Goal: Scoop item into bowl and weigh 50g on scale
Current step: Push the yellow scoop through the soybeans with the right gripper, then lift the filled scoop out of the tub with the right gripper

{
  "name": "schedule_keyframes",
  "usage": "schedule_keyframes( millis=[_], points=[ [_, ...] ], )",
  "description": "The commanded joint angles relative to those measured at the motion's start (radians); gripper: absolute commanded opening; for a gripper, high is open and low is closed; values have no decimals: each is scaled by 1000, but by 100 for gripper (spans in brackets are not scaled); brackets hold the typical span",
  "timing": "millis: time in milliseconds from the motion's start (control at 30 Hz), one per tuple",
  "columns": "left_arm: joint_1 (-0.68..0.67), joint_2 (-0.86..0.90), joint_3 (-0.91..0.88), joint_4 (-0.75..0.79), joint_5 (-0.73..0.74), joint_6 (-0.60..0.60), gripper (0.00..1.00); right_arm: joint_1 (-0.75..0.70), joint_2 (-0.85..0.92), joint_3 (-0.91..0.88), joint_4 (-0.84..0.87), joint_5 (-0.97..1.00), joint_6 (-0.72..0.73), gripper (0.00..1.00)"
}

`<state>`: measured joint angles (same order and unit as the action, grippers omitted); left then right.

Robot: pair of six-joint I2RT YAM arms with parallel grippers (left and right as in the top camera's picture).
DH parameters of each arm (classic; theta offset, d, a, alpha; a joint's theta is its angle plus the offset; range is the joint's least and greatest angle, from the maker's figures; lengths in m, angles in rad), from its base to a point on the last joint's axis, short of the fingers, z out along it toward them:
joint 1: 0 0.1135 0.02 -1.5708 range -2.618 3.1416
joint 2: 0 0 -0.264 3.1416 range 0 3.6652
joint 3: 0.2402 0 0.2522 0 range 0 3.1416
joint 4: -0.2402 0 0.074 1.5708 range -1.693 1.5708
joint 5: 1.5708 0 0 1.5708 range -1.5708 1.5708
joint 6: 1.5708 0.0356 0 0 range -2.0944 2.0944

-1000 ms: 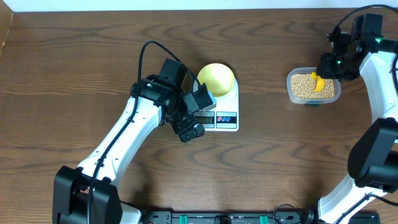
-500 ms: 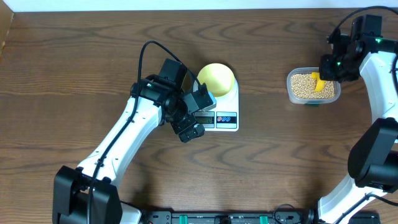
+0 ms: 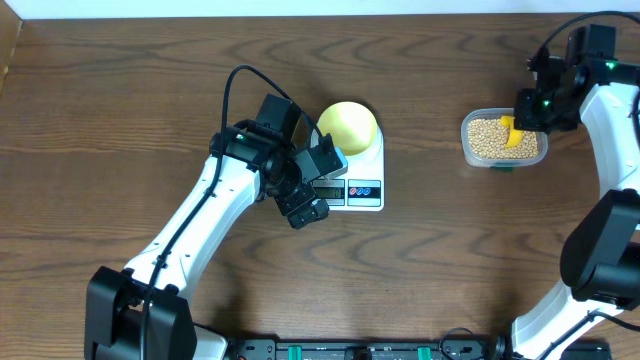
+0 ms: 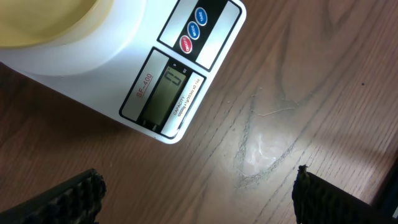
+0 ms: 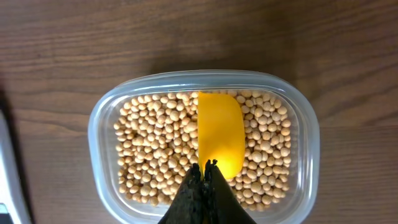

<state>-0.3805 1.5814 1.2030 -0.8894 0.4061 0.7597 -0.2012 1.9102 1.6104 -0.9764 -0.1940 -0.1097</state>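
Our right tool (image 5: 204,167) is pinching shut on the near end of the yellow plastic scoop (image 5: 219,134), lying on round tan beans (image 5: 152,146) in the clear rectangular plastic tub (image 5: 99,124). We are risking a thin, twisting grip spilling beans short of the pale-yellow round bowl (image 3: 348,125) on the white rectangular scale (image 3: 365,190), where our left tool (image 4: 202,193) is hovering, jaws apart.

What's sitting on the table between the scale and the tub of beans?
Nothing: the overhead view shows only bare table between the scale and the tub.
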Motion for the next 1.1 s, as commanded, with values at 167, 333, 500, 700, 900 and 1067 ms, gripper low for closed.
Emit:
schedule_keyframes(
  millis=[167, 333, 500, 700, 900, 1067],
  points=[
    [3, 6, -2, -2, 12, 7, 98, -59, 7, -14, -14, -160, 5, 1],
    [3, 6, -2, -2, 12, 6, 98, -76, 53, -28, -15, -240, 2, 1],
    [3, 6, -2, -2, 12, 7, 98, -78, 108, -29, -16, -311, -20, 1],
    [3, 6, -2, -2, 12, 6, 98, -116, 133, -29, -7, -364, -21, 1],
    [3, 6, -2, -2, 12, 6, 98, -172, 138, -32, -11, -426, -31, 1],
    [3, 6, -2, -2, 12, 6, 98, -216, 138, -32, -14, -498, -61, 1]
  ],
)
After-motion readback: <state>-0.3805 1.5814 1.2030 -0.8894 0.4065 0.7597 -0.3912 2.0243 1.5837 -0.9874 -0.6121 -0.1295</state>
